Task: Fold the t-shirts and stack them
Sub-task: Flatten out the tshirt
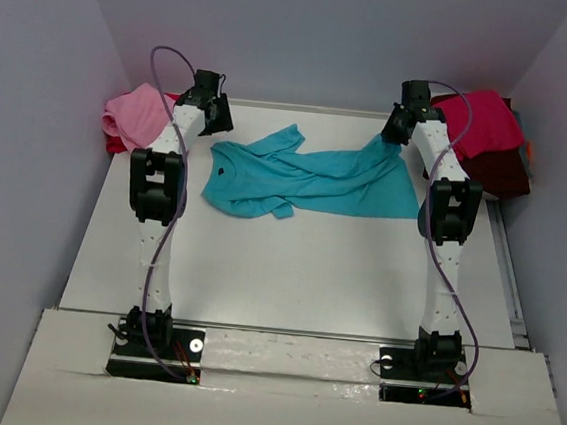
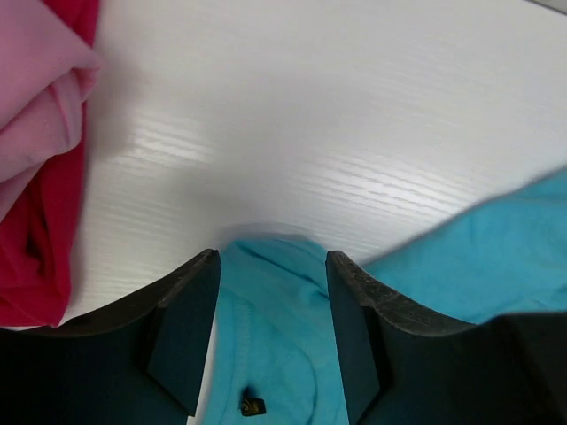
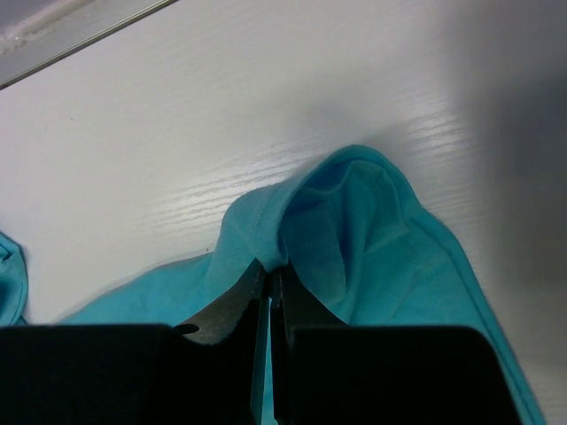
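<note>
– Right gripper [image 3: 270, 270], state?
– Jaws pressed together on a raised fold of the turquoise t-shirt [image 1: 307, 180], at the shirt's far right corner. The cloth peaks up into a soft hood shape around the grip.
– Left gripper [image 2: 273, 261]?
– Black fingers apart, hanging over the shirt's left end. Turquoise cloth shows below and between them, with a small dark label on it. Nothing is clamped.
– Location of that shirt?
– Far half of the table [image 1: 288, 273], spread crosswise between the two arms. It is rumpled, with one sleeve pointing to the back and another bunched toward the front.
– Surface?
– White board, smooth, slight sheen, fine wood-grain lines. A grey strip [image 3: 71, 31] runs along its edge.
– Room?
– Plain pale lilac-grey walls [image 1: 311, 34] close in on three sides.
– Other cloth?
– Far left corner: pink shirt [image 1: 137, 113], soft folds, lying on a red shirt [image 2: 44, 221]. Far right corner: crimson shirt [image 1: 478, 121] heaped on a dark maroon shirt [image 1: 498, 173].
– Arm fittings?
– White links, black joints, and a purple cable [image 1: 162, 60] looping along each arm.
</note>
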Robot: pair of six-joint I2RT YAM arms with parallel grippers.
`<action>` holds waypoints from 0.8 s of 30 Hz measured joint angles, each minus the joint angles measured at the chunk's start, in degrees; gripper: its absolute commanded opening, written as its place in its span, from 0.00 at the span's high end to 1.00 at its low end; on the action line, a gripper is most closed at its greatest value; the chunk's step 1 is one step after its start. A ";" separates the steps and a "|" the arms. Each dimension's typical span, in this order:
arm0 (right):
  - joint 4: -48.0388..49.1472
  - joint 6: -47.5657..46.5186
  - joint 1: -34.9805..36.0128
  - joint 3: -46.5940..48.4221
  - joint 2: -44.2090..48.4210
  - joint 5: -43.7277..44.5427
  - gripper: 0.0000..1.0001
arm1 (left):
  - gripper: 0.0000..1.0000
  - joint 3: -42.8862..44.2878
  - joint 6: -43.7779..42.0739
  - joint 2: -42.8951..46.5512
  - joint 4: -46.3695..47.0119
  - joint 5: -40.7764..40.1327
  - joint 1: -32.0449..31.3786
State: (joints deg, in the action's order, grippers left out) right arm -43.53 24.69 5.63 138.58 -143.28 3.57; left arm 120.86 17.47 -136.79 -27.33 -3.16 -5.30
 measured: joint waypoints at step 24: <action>-1.01 0.15 0.00 0.00 0.00 -0.46 0.93 | 0.38 -3.21 -5.35 -0.61 2.64 9.22 -8.09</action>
State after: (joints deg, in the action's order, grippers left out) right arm -44.53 24.84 5.63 138.58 -143.28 3.11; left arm 117.64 12.12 -137.40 -24.69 6.07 -13.39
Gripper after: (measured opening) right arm 0.085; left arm 0.622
